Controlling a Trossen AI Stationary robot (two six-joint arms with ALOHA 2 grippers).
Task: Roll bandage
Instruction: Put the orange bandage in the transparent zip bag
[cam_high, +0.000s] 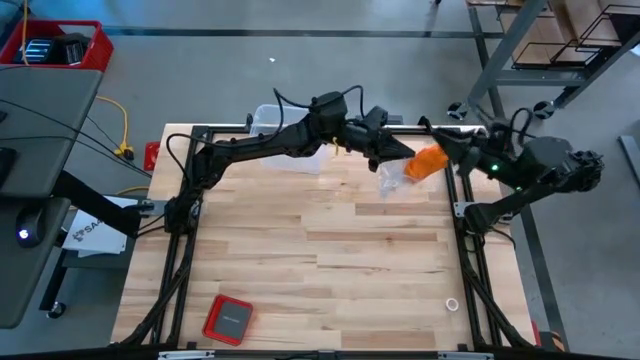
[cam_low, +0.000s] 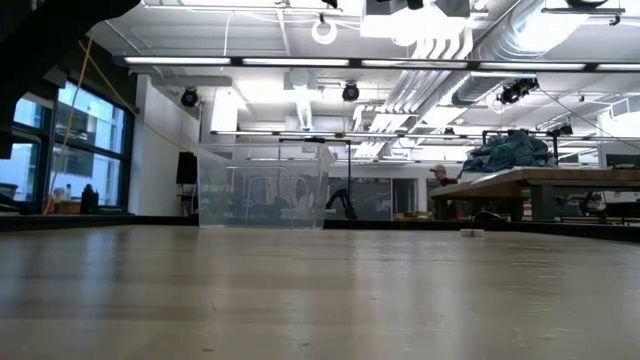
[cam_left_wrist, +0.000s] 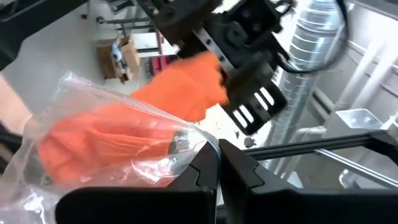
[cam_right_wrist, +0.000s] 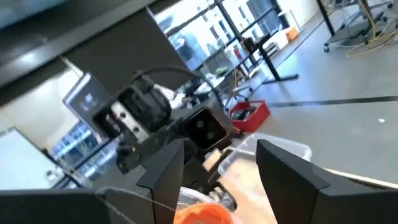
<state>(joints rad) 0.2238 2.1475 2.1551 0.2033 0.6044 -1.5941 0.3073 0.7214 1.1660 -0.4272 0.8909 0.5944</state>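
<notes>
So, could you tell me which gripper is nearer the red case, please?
Left. The left gripper is up by the table's far edge, shut on the plastic bag; the right gripper is farther right. The red case lies near-left.

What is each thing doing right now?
bandage: bunched, partly inside the bag, held up in the air.
clear plastic bag: crinkled, pinched by the left gripper, jaws shut.
right gripper: jaws open, at the bandage.
red square case: lying flat on the table.
clear plastic bin: upright.
</notes>
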